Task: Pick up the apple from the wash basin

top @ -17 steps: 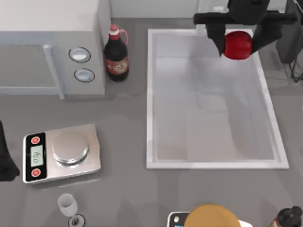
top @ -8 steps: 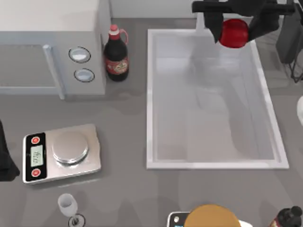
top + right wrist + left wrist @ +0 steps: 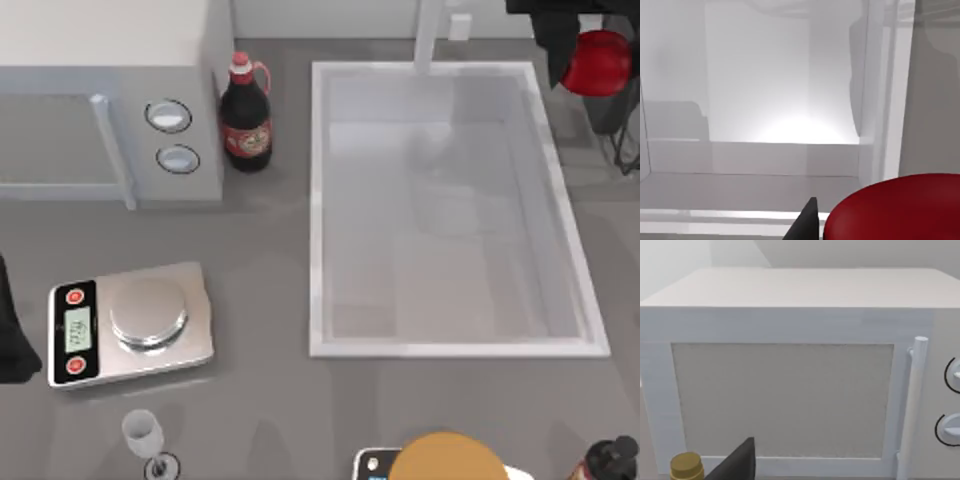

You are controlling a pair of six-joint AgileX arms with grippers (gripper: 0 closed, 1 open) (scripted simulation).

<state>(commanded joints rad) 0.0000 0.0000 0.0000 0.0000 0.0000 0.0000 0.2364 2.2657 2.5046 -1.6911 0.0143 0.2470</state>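
The right gripper (image 3: 590,45) is clamped on the apple (image 3: 598,62), holding it beyond the wash basin (image 3: 315,200) far-right corner, evidently to carry it clear of the rim.

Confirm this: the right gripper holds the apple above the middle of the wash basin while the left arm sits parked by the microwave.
Not quite. In the top view the right gripper holds the apple past the wash basin's far right corner, outside its rim, not above the middle. The left arm is parked by the microwave.
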